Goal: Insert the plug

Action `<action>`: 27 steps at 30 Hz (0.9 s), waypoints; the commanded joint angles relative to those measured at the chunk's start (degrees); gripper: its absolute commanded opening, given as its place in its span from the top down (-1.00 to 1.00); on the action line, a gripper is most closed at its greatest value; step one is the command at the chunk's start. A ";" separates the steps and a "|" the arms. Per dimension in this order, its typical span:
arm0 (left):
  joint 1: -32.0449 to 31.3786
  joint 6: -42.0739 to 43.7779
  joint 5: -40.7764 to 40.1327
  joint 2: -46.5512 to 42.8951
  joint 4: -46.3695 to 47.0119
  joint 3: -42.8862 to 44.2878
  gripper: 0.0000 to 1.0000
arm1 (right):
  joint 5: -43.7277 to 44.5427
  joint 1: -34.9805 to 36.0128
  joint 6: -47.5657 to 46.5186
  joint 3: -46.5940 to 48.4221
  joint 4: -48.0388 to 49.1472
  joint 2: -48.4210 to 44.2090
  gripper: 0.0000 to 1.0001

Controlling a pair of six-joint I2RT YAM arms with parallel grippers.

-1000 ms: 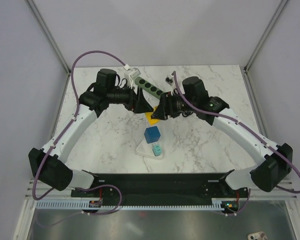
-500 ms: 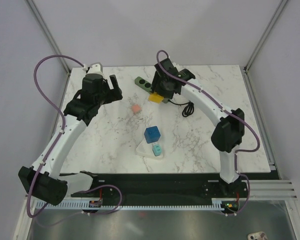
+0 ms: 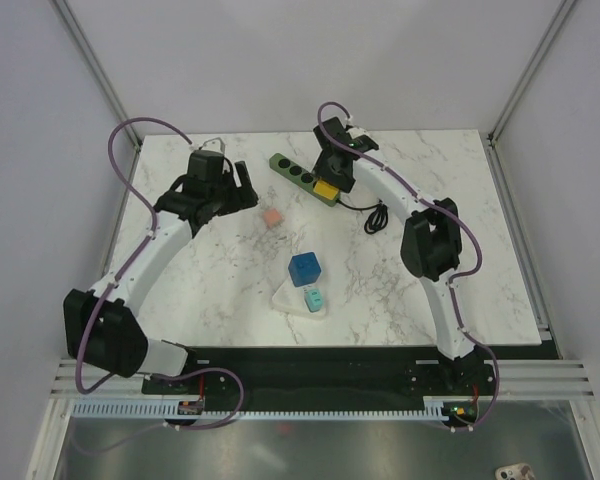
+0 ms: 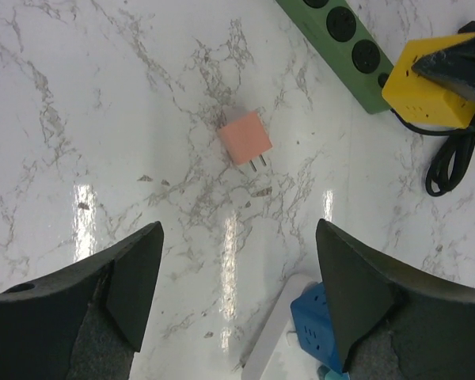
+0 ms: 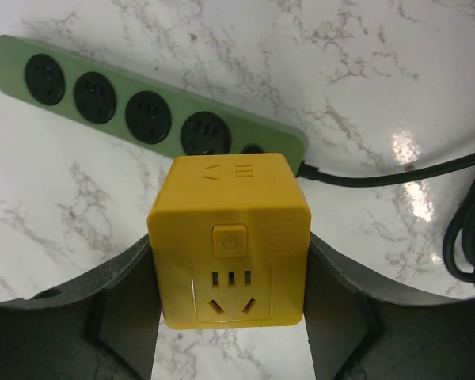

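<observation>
Right hand (image 5: 231, 265) is clamped on the yellow cube adapter (image 5: 229, 198), a finger on each side. The cube sits right over the cord-end socket of the green power strip (image 5: 123, 107); whether it's seated, I can't tell. Four sockets show bare beside it. Over to the left hand (image 4: 237, 261): spread wide, holding nothing, hovering above the bench (image 4: 103, 119). The pink plug (image 4: 245, 137) lies flat below, prongs toward the hand.

Bare marble surrounds the pink adapter (image 3: 272, 216); the green power strip (image 3: 298, 176), coiled black cord (image 3: 377, 217) and blue cube (image 3: 305, 268) hem the centre.
</observation>
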 commanded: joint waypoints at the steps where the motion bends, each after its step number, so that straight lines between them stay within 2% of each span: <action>1: 3.22 -1.51 5.17 6.03 3.62 7.36 -0.66 | 5.10 0.15 -5.38 -3.31 6.66 -6.43 1.00; 4: 3.41 -1.52 10.10 10.43 4.49 10.80 -0.60 | 4.68 -1.08 -10.82 -8.66 11.83 -9.15 1.00; 7: 3.67 0.41 10.11 15.79 7.57 13.44 -0.57 | 0.98 -3.01 -14.10 -14.04 16.95 -11.00 1.00; 8: 3.93 1.11 9.68 17.28 8.18 14.66 -0.57 | -3.20 -4.49 -16.28 -15.00 17.38 -11.18 1.00; 14: 6.39 1.83 10.46 30.29 8.98 24.86 -0.57 | -13.42 -7.58 -25.69 -20.01 23.96 -13.03 1.00; 22: 7.54 -0.20 12.92 39.44 11.00 31.20 -0.55 | -23.27 -9.61 -27.37 -15.72 37.33 -2.84 1.00; 27: 8.76 -1.15 14.06 43.66 10.82 32.17 -0.53 | -25.64 -9.69 -29.21 -5.88 39.62 7.88 1.00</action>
